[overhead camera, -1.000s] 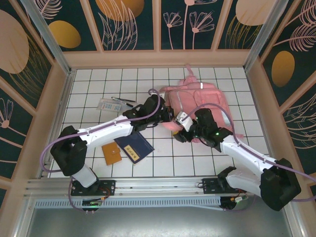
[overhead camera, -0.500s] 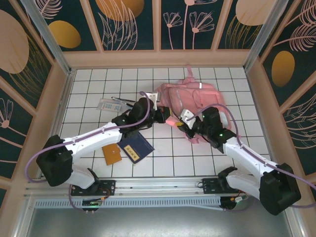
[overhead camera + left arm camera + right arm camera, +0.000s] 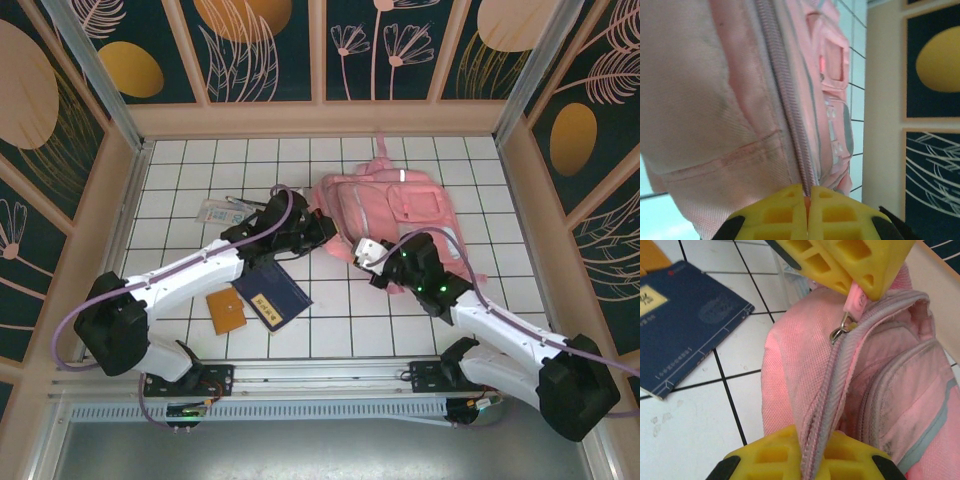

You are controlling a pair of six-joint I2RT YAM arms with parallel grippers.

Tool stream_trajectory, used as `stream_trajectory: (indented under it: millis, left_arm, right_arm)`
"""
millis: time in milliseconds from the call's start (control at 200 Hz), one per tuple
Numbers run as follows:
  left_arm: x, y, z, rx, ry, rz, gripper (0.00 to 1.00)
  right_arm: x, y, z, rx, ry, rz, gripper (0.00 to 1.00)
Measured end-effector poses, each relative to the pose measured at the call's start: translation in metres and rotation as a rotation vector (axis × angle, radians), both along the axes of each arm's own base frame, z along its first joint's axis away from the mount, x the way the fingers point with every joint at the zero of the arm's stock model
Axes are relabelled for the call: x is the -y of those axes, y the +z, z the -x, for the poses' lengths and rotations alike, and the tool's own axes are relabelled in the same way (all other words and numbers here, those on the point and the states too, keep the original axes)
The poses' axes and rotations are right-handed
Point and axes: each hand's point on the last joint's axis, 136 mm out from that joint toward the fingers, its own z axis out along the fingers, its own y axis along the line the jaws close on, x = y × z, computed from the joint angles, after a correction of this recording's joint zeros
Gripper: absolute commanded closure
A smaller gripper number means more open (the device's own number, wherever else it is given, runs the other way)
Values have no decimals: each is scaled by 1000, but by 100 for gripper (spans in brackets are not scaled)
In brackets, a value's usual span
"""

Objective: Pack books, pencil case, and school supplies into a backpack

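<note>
**Inspector:** State of the left pincer [image 3: 807, 192]?

**Technician:** Fingers pressed together, pinching the pink pull [image 3: 855, 296] of the zip [image 3: 832, 380]. The metal slider [image 3: 840, 332] shows just below the pull in the right wrist view.

**Inspector:** State of the right pincer [image 3: 807, 440]?

**Technician:** Also pressed together, pinching the zip's tape at the edge of the backpack [image 3: 400, 205] (the tape rises from between its two yellow fingers [image 3: 765, 460]). The left pincer sits farther along the same zip, apart from the right pincer.

**Inspector:** Position of the backpack?

**Technician:** Flat on the tiles [image 3: 330, 320]. Its bulk lies to the right of the left pincer and beyond the right pincer. Both pincers grip it at its near-left corner.

**Inspector:** Positions of the books?

**Technician:** The blue book [image 3: 682, 322] lies on the tiles, left of the right pincer and on the near side of the left pincer, partly under the left arm [image 3: 200, 268]. The orange notebook [image 3: 226, 311] lies just beside the book's left edge, farther from both pincers. Whether the two touch cannot be told.

**Inspector:** Case and pens?

**Technician:** The clear case [image 3: 222, 213] lies left of the left pincer, on the far side of its arm, well apart from the backpack. The pens [image 3: 237, 200] lie just beside the case on the pincer's side, partly hidden by the arm.
</note>
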Motion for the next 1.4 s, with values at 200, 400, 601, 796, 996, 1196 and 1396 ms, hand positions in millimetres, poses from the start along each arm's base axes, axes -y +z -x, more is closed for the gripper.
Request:
stream_trajectory:
  millis: [200,400,601,796,996,1196,1396]
  left_arm:
    - [-18,-27,14,-266,111,68,100]
    - [-71,-51,-7,-332,294,-8,100]
    - [-117,-88,-38,-370,485,-104,100]
    - [-107,-96,-50,-315,376,-194,96]
    - [-45,-35,-47,50,-2,-162,68]
    - [5,-5,51,600,-592,-177,66]
    - [1,-31,70,852,-851,-280,54]
  right_arm:
    - [-1,-15,8,37,24,115,100]
    - [-4,-47,15,112,41,347,100]
    - [7,-67,28,150,113,515,100]
    - [14,-59,32,90,128,444,100]
    - [15,-56,33,-27,130,325,100]
    - [15,-53,34,-105,123,246,100]
    - [14,-44,36,-116,120,197,100]
